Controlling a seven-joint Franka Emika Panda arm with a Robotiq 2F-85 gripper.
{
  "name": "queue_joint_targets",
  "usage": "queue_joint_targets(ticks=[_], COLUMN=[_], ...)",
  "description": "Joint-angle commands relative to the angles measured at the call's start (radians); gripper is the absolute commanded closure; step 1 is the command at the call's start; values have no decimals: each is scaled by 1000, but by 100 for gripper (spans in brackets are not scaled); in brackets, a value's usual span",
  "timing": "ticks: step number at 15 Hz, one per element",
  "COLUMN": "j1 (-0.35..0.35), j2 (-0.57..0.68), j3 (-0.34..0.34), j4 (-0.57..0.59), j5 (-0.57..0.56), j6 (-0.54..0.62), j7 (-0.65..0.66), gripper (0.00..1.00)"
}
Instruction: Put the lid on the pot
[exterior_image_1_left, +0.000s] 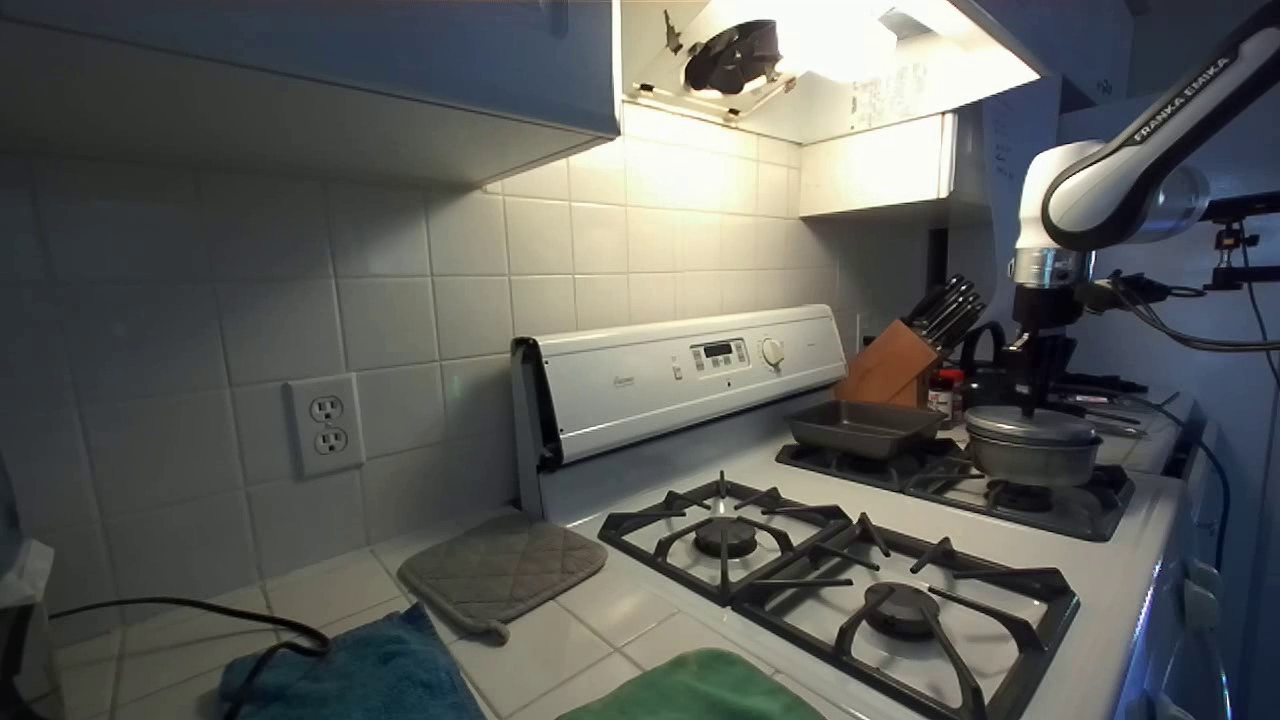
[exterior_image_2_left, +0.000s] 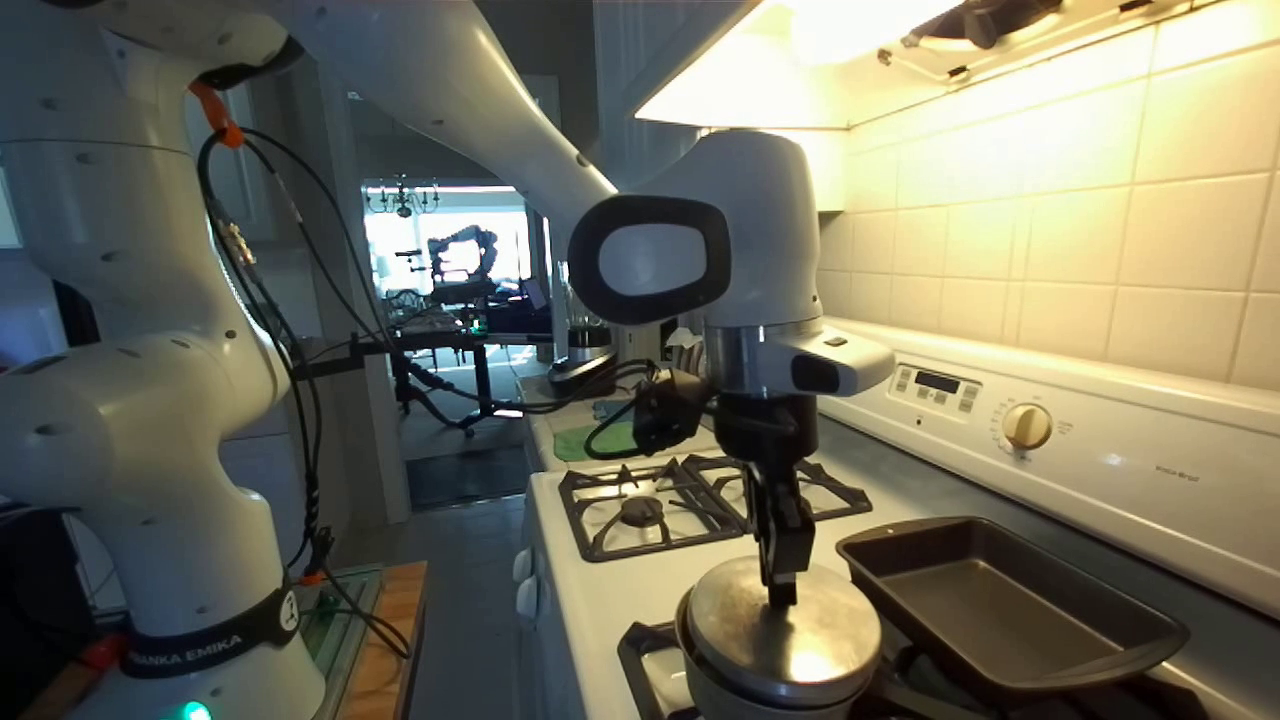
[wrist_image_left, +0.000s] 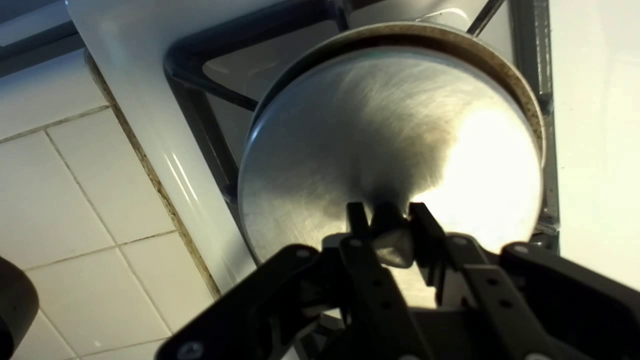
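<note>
The silvery round lid (exterior_image_1_left: 1032, 428) lies at the top of the pot (exterior_image_1_left: 1040, 462) on the near burner at the stove's far end. The lid also shows in an exterior view (exterior_image_2_left: 735, 625) and in the wrist view (wrist_image_left: 325, 140). It is off centre; the pot's brownish rim (wrist_image_left: 425, 31) shows past one side of it. I cannot tell whether it rests fully on the rim. My gripper (wrist_image_left: 385, 215) points down, its fingers on both sides of the lid's dark knob and seemingly pressed to it. The gripper also shows in both exterior views (exterior_image_1_left: 1028, 400) (exterior_image_2_left: 780, 590).
A dark rectangular baking pan (exterior_image_2_left: 1000, 600) stands right beside the pot. A knife block (exterior_image_1_left: 890, 365) and a red-capped jar (exterior_image_1_left: 943, 393) stand behind. Burner grates (exterior_image_1_left: 725, 540), a grey pot holder (exterior_image_1_left: 505, 570) and a green cloth (exterior_image_1_left: 700, 690) lie farther along.
</note>
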Motion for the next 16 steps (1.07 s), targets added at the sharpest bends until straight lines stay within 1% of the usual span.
queue_joint_targets(ticks=[1, 10, 11, 12, 16], j1=[-2, -1, -1, -1, -1], j2=[-8, -9, -8, -8, -9], j3=[0, 3, 3, 3, 3], j4=[-14, -23, -22, -22, -22], j5=[-17, -23, -24, -26, -26], j6=[14, 12, 10, 10, 11], j7=[-16, -13, -11, -10, -10], gripper=[94, 94, 50, 49, 22])
